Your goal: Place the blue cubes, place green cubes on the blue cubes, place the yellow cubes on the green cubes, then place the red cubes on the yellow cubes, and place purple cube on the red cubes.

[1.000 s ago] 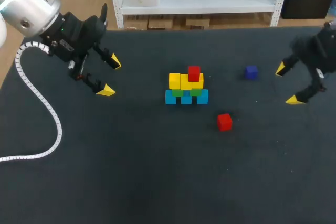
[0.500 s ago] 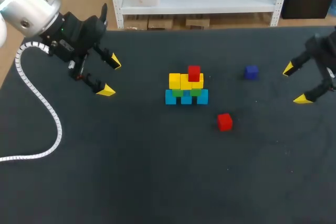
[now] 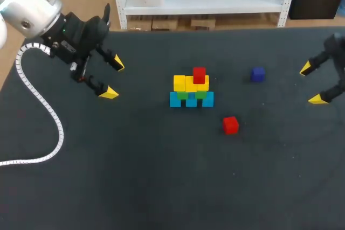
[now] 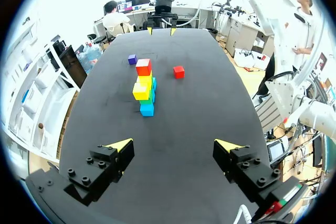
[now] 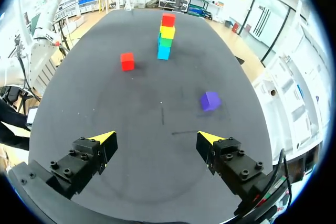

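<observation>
Stack [image 3: 191, 91] is set centrally, with red cube [image 3: 230, 125] and purple cube [image 3: 257, 74] between it and right gripper [image 3: 312, 83], held released near the edge of the table [image 3: 161, 187]. Well apart, left gripper [image 3: 113, 78] is likewise released.

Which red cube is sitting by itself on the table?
The loose red cube lying on the table. The other red cube sits on top of the yellow cubes.

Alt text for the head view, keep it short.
A cube stack stands at centre: blue at the bottom, then green, yellow, one red on top. A loose red cube and a purple cube lie to its right; left gripper and right gripper hang open at either side.
</observation>
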